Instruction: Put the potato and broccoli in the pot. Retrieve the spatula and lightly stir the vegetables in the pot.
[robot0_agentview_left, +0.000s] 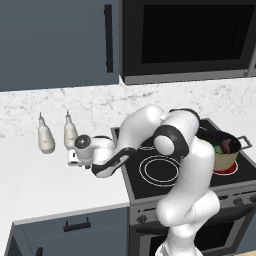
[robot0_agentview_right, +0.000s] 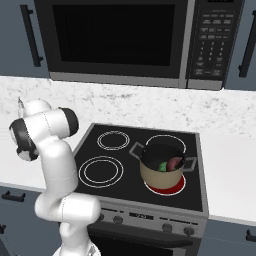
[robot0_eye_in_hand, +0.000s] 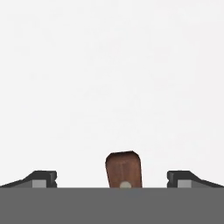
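Observation:
The spatula's reddish-brown handle (robot0_eye_in_hand: 124, 169) lies on the white counter in the hand view, its end rising between my two fingertips (robot0_eye_in_hand: 43, 178), which stand wide apart on either side without touching it. My gripper (robot0_eye_in_hand: 112, 179) is open. In the left base view the gripper (robot0_agentview_left: 75, 159) points down at the counter left of the stove, just in front of two bottles. The tan pot (robot0_agentview_right: 161, 177) stands on the front right burner, which glows red. Inside it lie the green broccoli (robot0_agentview_right: 162, 166) and the reddish potato (robot0_agentview_right: 175, 162). The left base view shows the pot (robot0_agentview_left: 227, 160) behind my arm's elbow.
Two white pointed-tip bottles (robot0_agentview_left: 46, 137) (robot0_agentview_left: 70, 131) stand on the counter behind the gripper. The black stovetop (robot0_agentview_right: 107, 170) has free burners left of the pot. A microwave (robot0_agentview_right: 115, 40) hangs above. The counter's front edge (robot0_agentview_left: 70, 212) runs below the hand.

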